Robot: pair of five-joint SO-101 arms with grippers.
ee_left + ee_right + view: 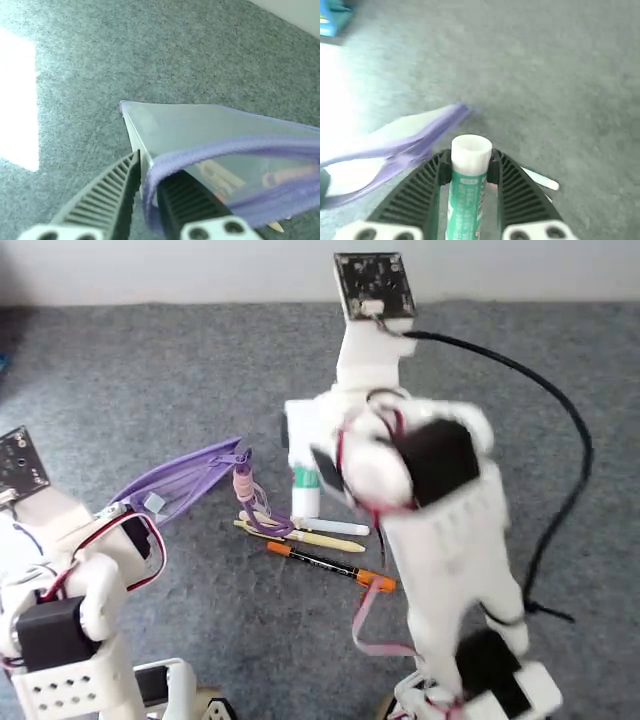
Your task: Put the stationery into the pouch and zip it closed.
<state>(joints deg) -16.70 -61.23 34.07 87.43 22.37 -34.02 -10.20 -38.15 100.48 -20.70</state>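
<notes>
A translucent purple pouch [185,478] lies open on the grey carpet, its mouth toward the pens. My left gripper [147,200] is shut on the pouch's [210,130] purple zipper edge at its near corner; in the high view this left gripper [138,522] sits at the pouch's left end. My right gripper [469,172] is shut on a green glue stick [466,200] with a white cap, held upright just above the carpet. In the high view the glue stick [305,495] hangs beside the pouch's mouth, over the pens. The pouch [410,142] lies to the left of it.
Three pens lie side by side under the right arm: a white pen [335,527], a yellow pen [300,536] and an orange-and-black pen [322,562]. A pink strap [372,625] curls near the right arm's base. A black cable [560,440] runs at the right.
</notes>
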